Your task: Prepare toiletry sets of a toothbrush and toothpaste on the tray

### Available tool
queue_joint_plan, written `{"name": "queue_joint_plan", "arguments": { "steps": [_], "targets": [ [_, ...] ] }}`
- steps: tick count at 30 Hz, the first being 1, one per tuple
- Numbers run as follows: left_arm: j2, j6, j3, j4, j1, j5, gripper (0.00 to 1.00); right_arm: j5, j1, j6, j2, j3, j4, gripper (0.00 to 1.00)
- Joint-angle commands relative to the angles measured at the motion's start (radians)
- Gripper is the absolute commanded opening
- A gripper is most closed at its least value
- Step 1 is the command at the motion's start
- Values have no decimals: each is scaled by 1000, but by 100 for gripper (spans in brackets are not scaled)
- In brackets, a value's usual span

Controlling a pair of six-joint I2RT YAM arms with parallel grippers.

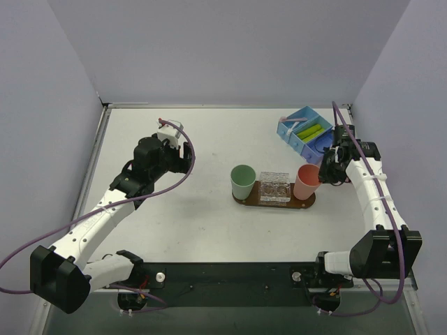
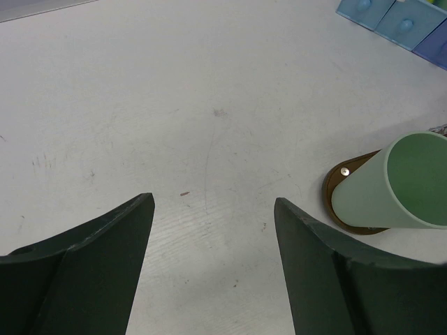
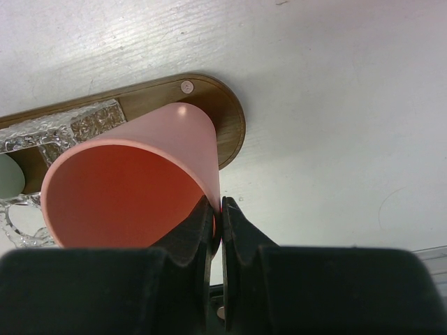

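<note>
The dark brown oval tray (image 1: 307, 203) (image 3: 227, 132) lies mid-table. A pink cup (image 1: 306, 183) (image 3: 126, 181) is at its right end, and my right gripper (image 1: 323, 169) (image 3: 218, 202) is shut on the cup's rim, one finger inside and one outside. Lime-green toothpaste tubes (image 1: 311, 131) lie in the blue bin (image 1: 297, 144) at the back right. A thin pale stick (image 1: 288, 120), probably a toothbrush, lies in the bin's left compartment. My left gripper (image 1: 171, 132) (image 2: 213, 202) hangs open over bare table at the left, holding nothing.
A mint-green cup (image 1: 242, 181) (image 2: 398, 185) stands on the tray's left end (image 2: 340, 183). A clear glass holder (image 1: 274, 187) (image 3: 70, 129) sits between the two cups. The blue bin's corner (image 2: 391, 17) shows far off in the left wrist view.
</note>
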Motion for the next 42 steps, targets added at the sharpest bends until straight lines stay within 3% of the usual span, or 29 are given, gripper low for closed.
{"name": "queue_joint_plan", "arguments": {
  "steps": [1,32,42],
  "targets": [
    [-3,2,3,49,-8,-5,80,21,6,8,10,-13,-16,0],
    [-12,3,6,48,-16,-10,80,31,6,9,45,-24,-20,0],
    [-16,5,4,45,-19,-14,80,32,6,11,44,-16,-22,22]
  ]
}}
